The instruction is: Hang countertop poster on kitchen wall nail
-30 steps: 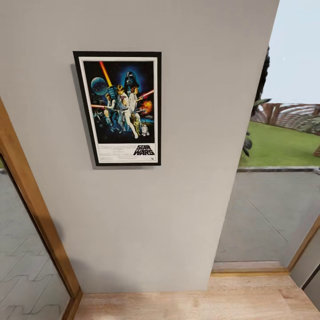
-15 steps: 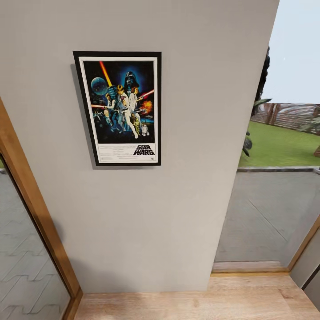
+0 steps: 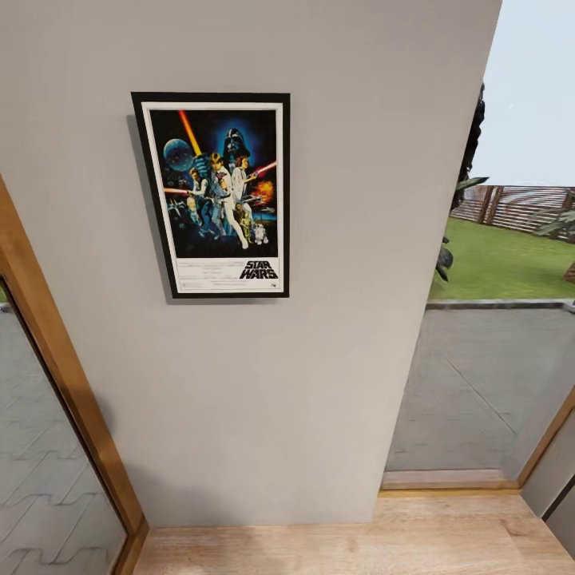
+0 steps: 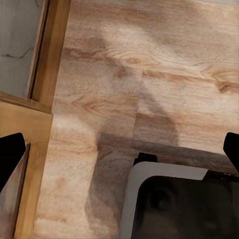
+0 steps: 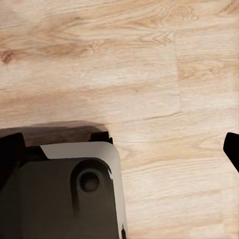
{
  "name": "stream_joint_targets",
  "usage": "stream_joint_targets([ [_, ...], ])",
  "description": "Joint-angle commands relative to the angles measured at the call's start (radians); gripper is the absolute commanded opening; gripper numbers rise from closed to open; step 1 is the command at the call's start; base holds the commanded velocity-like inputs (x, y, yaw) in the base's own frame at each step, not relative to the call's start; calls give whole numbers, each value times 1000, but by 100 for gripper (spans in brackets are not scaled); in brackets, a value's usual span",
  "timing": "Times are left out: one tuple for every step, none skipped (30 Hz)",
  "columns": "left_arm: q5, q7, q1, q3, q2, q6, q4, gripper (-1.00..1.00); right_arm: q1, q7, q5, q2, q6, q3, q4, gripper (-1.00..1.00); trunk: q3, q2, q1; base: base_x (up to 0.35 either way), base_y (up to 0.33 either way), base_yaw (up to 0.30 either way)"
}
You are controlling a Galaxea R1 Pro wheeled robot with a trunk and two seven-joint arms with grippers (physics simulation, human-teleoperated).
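The poster (image 3: 216,194), black-framed with dark blue Star Wars artwork, hangs flat and upright on the plain light grey wall (image 3: 335,239), left of the wall's middle. The wall nail is hidden behind it. The kitchen countertop is out of view. In the left wrist view my left gripper (image 4: 119,149) points down at the wooden floor, open, its black fingertips (image 4: 10,155) far apart with nothing between them. My right gripper (image 5: 122,149) is likewise open over the floor, with nothing between its fingertips (image 5: 232,148).
A wooden door frame (image 3: 56,359) with glass flanks the wall on the left. A tall window (image 3: 487,375) on the right looks onto paving and lawn. Wood flooring (image 3: 359,547) runs along the wall's foot. My dark base (image 5: 64,199) sits below both grippers.
The poster, the wall and the view stay put. Only the distant fence outside the window looks slightly different.
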Motion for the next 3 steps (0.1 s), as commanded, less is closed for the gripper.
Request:
stream_joint_targets([
  [-2, -9, 0, 9, -1, -1, -1, 100, -2, 6, -2, 0, -7, -8, 5, 100, -1, -1, 0, 0, 0, 0],
  [-2, -9, 0, 9, -1, -1, -1, 100, -2, 6, -2, 0, -7, -8, 5, 100, -1, -1, 0, 0, 0, 0],
  [-2, -9, 0, 9, -1, -1, -1, 100, -2, 6, -2, 0, -7, -8, 5, 100, -1, -1, 0, 0, 0, 0],
])
